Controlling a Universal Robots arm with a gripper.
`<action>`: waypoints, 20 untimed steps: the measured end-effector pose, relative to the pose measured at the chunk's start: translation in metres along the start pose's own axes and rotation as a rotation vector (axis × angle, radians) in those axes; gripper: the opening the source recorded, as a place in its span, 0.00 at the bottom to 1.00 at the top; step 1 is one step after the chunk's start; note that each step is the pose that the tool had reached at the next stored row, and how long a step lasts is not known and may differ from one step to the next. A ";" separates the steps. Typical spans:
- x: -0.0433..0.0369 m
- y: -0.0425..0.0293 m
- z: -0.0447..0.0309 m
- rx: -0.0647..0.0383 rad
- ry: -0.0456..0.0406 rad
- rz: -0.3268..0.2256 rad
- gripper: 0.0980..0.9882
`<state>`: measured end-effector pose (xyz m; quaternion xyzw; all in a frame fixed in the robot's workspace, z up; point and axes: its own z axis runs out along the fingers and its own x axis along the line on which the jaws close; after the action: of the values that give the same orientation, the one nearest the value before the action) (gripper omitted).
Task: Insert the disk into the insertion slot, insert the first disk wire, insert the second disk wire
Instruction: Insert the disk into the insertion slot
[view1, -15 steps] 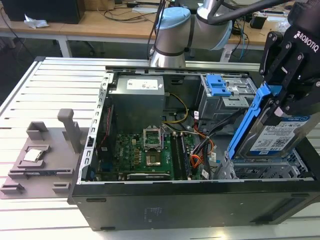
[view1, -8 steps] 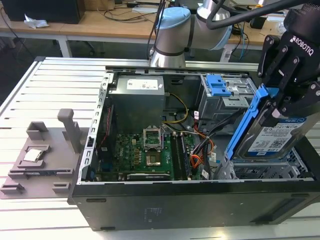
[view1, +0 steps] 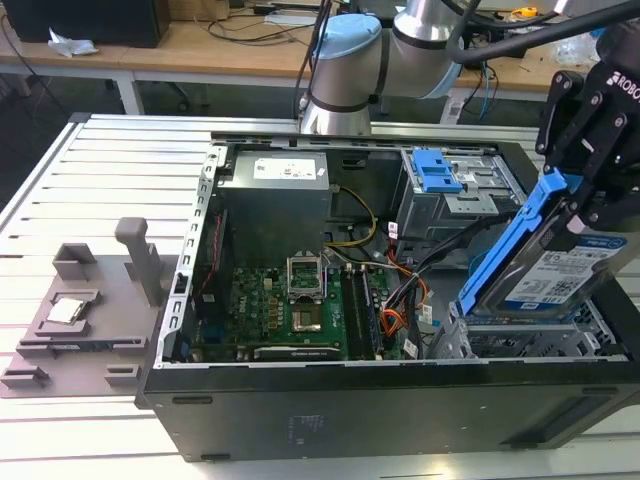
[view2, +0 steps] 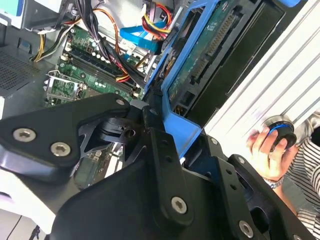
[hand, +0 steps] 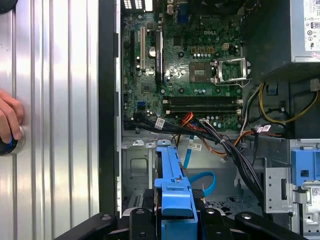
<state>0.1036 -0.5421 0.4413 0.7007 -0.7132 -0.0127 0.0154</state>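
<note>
Clamping the disk (view1: 556, 275) by its carrier, the gripper (view1: 580, 200) holds it tilted over the insertion slot (view1: 530, 345). Bay mostly hidden.

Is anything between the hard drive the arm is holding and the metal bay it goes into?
Possibly. The pincer holds the blue-framed silver hard drive tilted over the perforated silver drive cage. In the first wrist view, a thin blue looped cable lies in the bay beneath it.

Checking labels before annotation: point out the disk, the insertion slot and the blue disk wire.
disk (view1: 556, 282), exterior view, on its white label.
insertion slot (view1: 530, 346), exterior view, on the perforated metal.
blue disk wire (hand: 202, 174), first wrist view, on its loop.
</note>
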 end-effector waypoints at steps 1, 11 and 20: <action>0.0000 -0.0005 0.0008 -0.003 -0.0001 0.000 0.30; -0.0001 -0.0018 0.0282 -0.028 0.0004 0.000 0.30; -0.0001 -0.0020 0.0319 -0.028 0.0003 0.000 0.39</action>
<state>0.1043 -0.5421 0.4093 0.7005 -0.7129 -0.0226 0.0253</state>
